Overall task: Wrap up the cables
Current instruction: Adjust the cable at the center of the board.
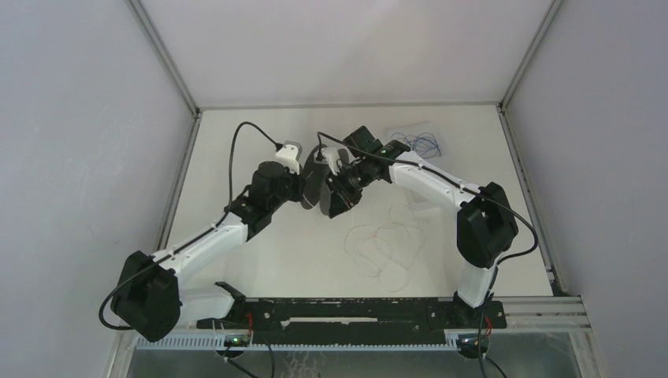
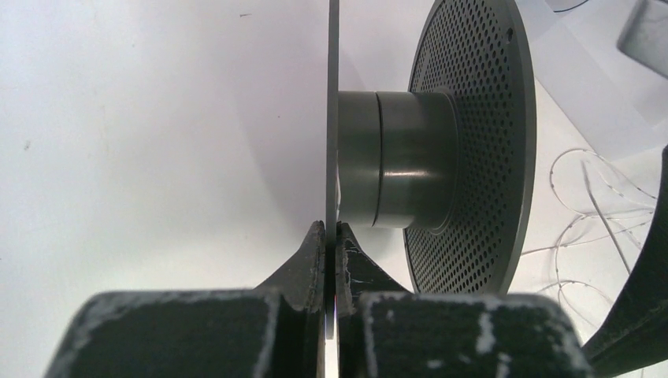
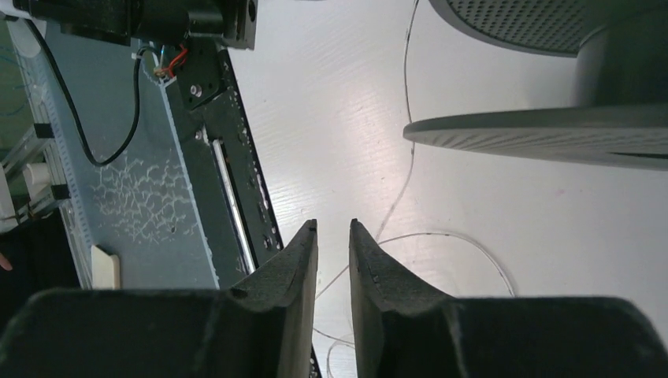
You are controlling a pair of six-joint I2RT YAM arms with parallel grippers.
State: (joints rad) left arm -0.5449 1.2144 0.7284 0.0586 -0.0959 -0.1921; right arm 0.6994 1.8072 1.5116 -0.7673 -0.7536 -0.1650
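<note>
A black spool is held off the table between the two arms. My left gripper is shut on the thin edge of its near flange; the hub and the perforated far flange stand to the right. The cables, a thin whitish cord, lie in loose loops on the table right of centre, and show too in the left wrist view. My right gripper is beside the spool, open by a narrow gap with nothing in it. Cord lies on the table beyond its tips.
A tangle of thin blue wire lies at the back right. A black rail runs along the near edge, also in the right wrist view. White walls close the sides and back.
</note>
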